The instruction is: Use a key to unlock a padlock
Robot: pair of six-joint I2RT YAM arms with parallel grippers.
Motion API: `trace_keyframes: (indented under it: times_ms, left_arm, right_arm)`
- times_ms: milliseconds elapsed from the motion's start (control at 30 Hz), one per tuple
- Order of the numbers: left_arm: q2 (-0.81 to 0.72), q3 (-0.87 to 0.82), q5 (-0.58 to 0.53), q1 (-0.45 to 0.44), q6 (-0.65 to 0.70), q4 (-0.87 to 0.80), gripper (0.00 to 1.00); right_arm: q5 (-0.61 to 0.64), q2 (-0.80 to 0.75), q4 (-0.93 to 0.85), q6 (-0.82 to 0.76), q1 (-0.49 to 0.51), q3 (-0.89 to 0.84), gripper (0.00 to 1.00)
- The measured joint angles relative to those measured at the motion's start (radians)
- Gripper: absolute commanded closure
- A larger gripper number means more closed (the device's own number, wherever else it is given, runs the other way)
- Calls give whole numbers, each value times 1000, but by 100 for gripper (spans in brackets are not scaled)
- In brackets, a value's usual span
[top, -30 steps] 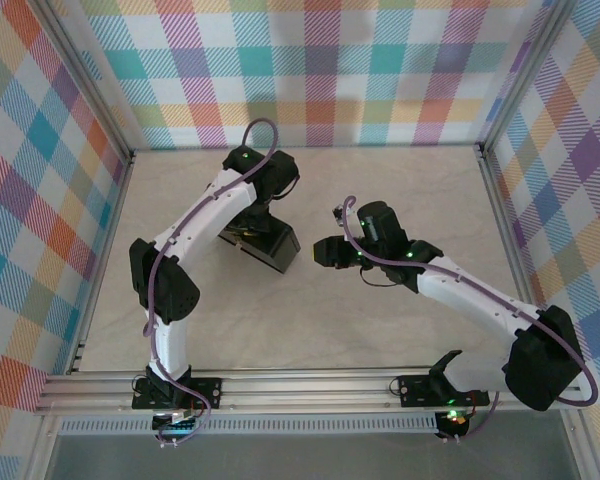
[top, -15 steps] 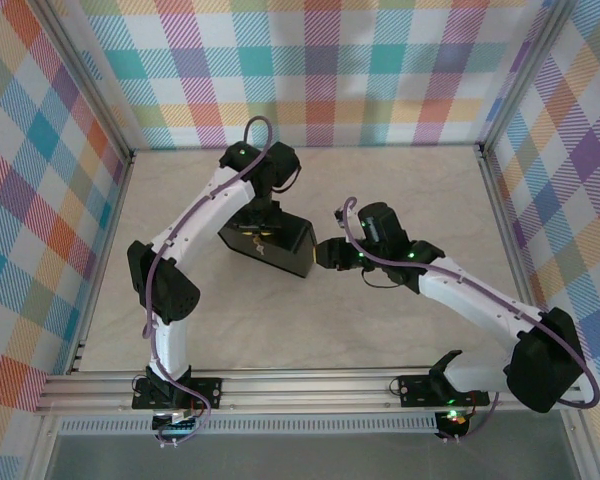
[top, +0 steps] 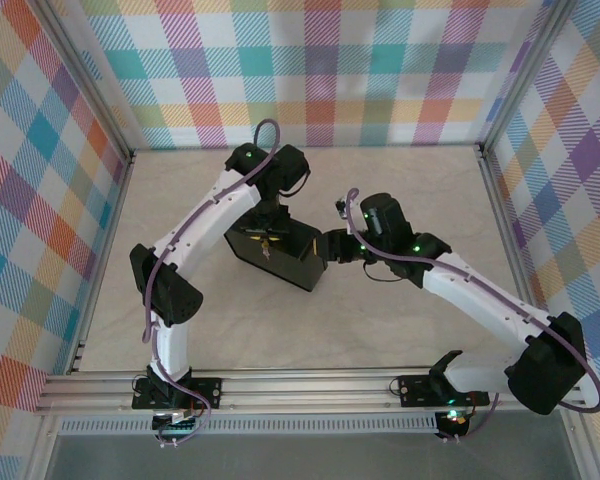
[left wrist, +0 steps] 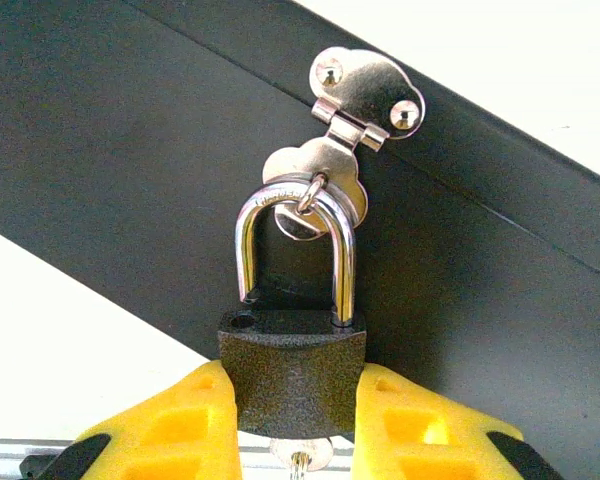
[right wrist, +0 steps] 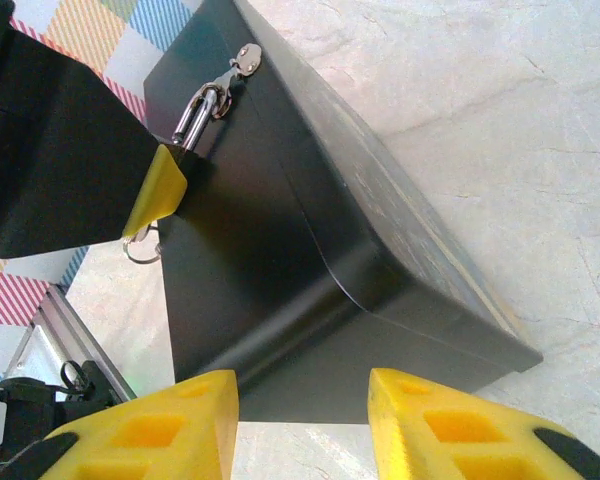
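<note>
Plainly, the left claw [left wrist: 292, 400] is clamped on the body of the padlock [left wrist: 292, 375], which hangs by its shackle [left wrist: 248, 240] from the hasp [left wrist: 365, 90] on the side of the black box [left wrist: 110, 170]. The key [left wrist: 300, 460] is a silvery sliver under the lock, seemingly in the keyhole. A ring [right wrist: 140, 247] dangles below it.

The shackle's left leg looks to end just above its hole, so the lock may be sprung, though I cannot be sure. The grip should hold the body square and not drag on the hasp, or the box will slide.

The right claw [right wrist: 302, 385] is partly open and holds nothing, with the box's end just ahead of it. There it could brace the box or come round for the key. The left arm crowds that approach. The box sits on a pale table [right wrist: 480, 150].
</note>
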Motion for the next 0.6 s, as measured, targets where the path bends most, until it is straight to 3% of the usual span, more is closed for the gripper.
trace_keyframes:
  times_ms: [267, 600]
  left_arm:
    - [66, 8, -1, -2, 3, 1, 76]
    - [69, 27, 3, -1, 4, 24, 50]
  right_arm:
    - [0, 24, -5, -3, 0, 0, 61]
    - [8, 19, -9, -19, -6, 0, 61]
